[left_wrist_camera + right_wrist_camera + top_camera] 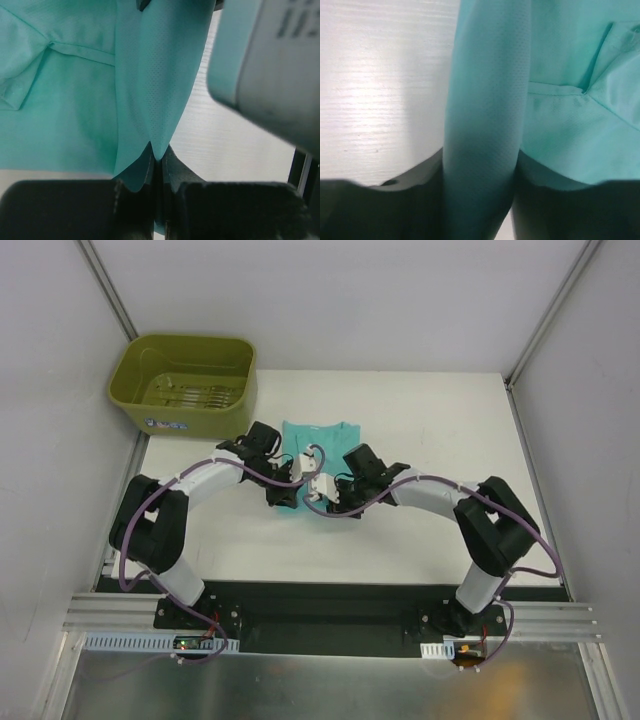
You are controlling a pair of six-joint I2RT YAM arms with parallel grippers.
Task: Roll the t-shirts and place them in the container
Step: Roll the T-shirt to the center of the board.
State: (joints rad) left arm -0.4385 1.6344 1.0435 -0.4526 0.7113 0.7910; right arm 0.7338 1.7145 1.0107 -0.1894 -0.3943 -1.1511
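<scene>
Top external view: the teal t-shirt (322,433) lies in the middle of the white surface (440,430), and both arms reach over its near edge. My left claw (157,161) is pressed together on a raised fold of the cloth. The right claw (480,210) has a fold between its fingers, but it is not pinching yet. The cloth looks thin. If one fold slides out when I roll, the roll could go crooked. The green tub (215,418) sits close to the shirt, just off its back left.
</scene>
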